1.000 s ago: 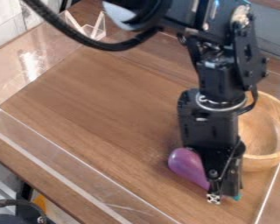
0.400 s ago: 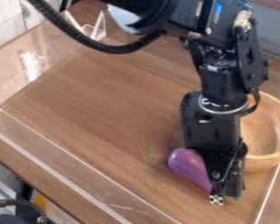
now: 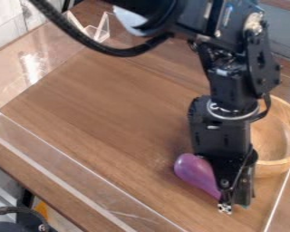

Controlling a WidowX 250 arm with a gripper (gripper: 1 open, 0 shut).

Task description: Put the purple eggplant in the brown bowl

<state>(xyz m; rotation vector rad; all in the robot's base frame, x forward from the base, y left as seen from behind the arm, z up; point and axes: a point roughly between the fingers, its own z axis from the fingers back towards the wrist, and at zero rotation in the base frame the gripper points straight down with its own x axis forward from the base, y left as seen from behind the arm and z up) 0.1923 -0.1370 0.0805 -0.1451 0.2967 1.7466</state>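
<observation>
The arm has shifted slightly right and down in the picture since the earlier frames, and the purple eggplant [image 3: 198, 170] lies where it lay a second ago.

Taking the brown bowl [image 3: 281, 145] as the landmark, the black arm comes down from the upper part of the view and stands directly in front of the bowl's left portion, hiding much of it; only the right rim and part of the inner wall show, at the right edge of the picture. The gripper [image 3: 236, 195] points steeply downward just in front of and below the bowl, its tip low over the wooden table [image 3: 99, 118]. Its fingers are clenched together, with the eggplant pressed against their left side in the picture (whether the stem end is actually pinched between them cannot be told, since the fingers cover that end).

The eggplant sits on the table outside the bowl, just in front of the near-left rim, its glossy rounded end pointing left and away from the gripper. A clear plastic sheet [image 3: 62, 154] lies across the table, well to the left of the bowl.
</observation>
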